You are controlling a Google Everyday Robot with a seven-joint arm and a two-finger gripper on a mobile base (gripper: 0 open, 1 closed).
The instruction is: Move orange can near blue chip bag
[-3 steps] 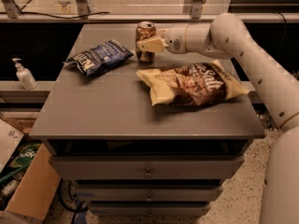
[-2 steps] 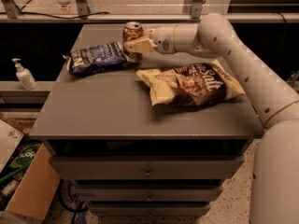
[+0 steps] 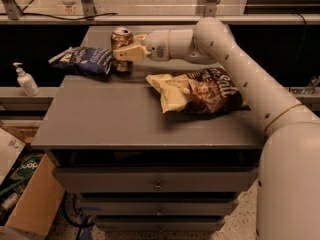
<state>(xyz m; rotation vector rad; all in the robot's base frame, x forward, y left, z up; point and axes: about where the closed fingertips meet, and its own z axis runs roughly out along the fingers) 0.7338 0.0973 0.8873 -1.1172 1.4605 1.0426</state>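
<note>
Since the frame a second ago, I have carried the orange can (image 3: 121, 40) leftward along the back of the desk (image 3: 125, 121), from behind the brown bag to just beside the blue chip bag (image 3: 84, 60). That blue bag also lies a little nearer the left edge than it did.

The gripper (image 3: 125, 54) is at the back-left part of the desk, its arm reaching in from the right over the right edge. Its pale fingers (image 3: 131, 53) are clamped on the lower body of the can. The can stands upright with its silver top showing above the fingers. Its left side is at the blue bag's right end, but I cannot tell whether the two touch, or whether the can's base rests on the desk. The blue chip bag lies flat at the back-left corner, one end poking past the left edge.

The "Sea Salt" chip bag (image 3: 200, 90) lies flat right of centre, sealed, well apart from the can.

Under the top, the drawers (image 3: 159, 185) are pushed in. A pump bottle (image 3: 25, 80) stands on a ledge beyond the left edge. A cardboard box (image 3: 27, 204) on the floor at lower left is open, with something green inside that I cannot make out.
</note>
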